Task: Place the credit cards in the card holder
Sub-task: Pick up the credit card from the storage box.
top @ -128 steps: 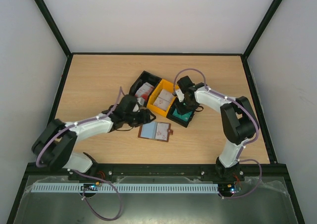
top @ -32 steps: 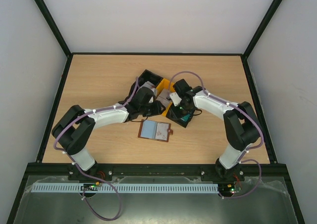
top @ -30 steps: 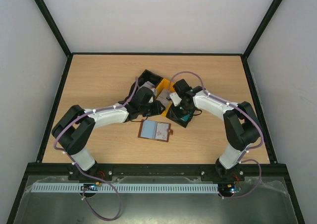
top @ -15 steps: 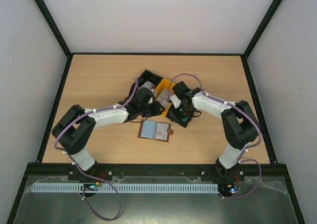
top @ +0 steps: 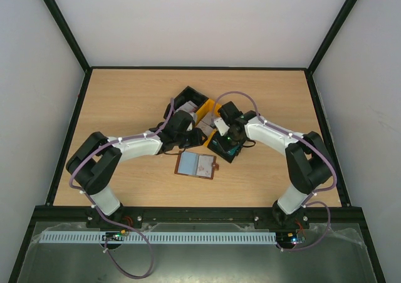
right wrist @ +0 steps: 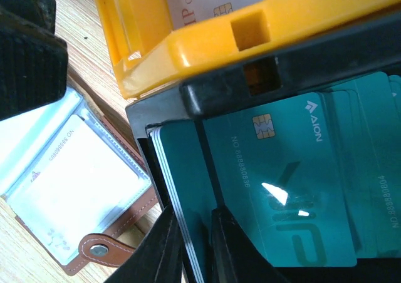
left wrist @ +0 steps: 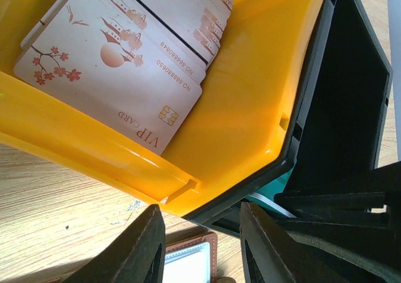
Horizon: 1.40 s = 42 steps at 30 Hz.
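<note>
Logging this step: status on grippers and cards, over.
Left gripper open, empty, by yellow bin corner. Right gripper pinching a teal card in black bin. Card holder open, one white card pocketed. Left arm may crowd the transfer.

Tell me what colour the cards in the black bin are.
The cards are teal green; the right wrist view shows them best.

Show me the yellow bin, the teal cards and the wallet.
yellow bin (left wrist: 250, 108), left wrist view, bare inside surface.
teal cards (right wrist: 294, 164), right wrist view, top card's face.
wallet (right wrist: 100, 253), right wrist view, brown snap tab.
</note>
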Tool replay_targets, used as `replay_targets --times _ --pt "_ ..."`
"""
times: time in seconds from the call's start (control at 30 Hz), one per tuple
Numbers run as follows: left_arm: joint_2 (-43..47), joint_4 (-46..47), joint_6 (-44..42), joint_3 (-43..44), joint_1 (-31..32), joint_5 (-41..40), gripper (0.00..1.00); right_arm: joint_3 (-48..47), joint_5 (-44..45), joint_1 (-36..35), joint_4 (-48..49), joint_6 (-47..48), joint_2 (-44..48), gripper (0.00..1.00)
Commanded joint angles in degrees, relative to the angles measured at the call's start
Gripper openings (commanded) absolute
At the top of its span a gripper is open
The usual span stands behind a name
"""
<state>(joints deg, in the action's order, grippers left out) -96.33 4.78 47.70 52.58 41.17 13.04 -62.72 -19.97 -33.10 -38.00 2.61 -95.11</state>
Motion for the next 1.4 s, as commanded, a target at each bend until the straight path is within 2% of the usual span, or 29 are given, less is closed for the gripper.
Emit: replay_targets --times 0.0,0.23,0.5,0.63,0.73,0.9,1.07,1.2,1.37 --pt "-0.2 -0.4 -1.0 -0.5 -0.3 0.1 0.35 0.5 1.5 -0.2 -1.7 0.2 1.3 0.13" --pt "0.0 -0.3 -1.0 -0.5 -0.3 0.4 0.35 0.5 4.1 -0.2 -1.2 -0.3 2.6 0.02" --pt "1.4 0.9 -0.9 -0.5 -0.3 0.8 0.38 0.4 10.2 -0.2 0.5 -1.6 7.0 0.02" --pt "3.4 1.9 -0.8 -0.9 -0.4 0.4 0.43 -0.8 11.7 -0.2 1.0 -2.9 9.7 0.02" --pt "6.1 3.0 -0.7 -1.2 -0.6 0.3 0.52 -2.0 12.6 -0.1 1.1 -5.0 11.5 0.02" --pt "11.6 5.1 0.0 -1.4 -1.2 2.1 0.73 -6.1 13.6 0.1 1.8 -17.7 14.0 0.02" --pt "16.9 6.4 1.6 -2.6 -2.2 5.8 0.92 -2.3 6.4 0.1 10.2 -34.5 20.5 0.02" --pt "19.4 6.8 3.5 -3.9 -2.8 9.6 0.94 2.4 -0.6 0.1 15.8 -48.2 24.4 0.02" --pt "22.1 9.2 5.9 -6.5 -2.7 15.0 0.93 13.1 -10.0 0.1 31.9 -64.9 30.7 0.02"
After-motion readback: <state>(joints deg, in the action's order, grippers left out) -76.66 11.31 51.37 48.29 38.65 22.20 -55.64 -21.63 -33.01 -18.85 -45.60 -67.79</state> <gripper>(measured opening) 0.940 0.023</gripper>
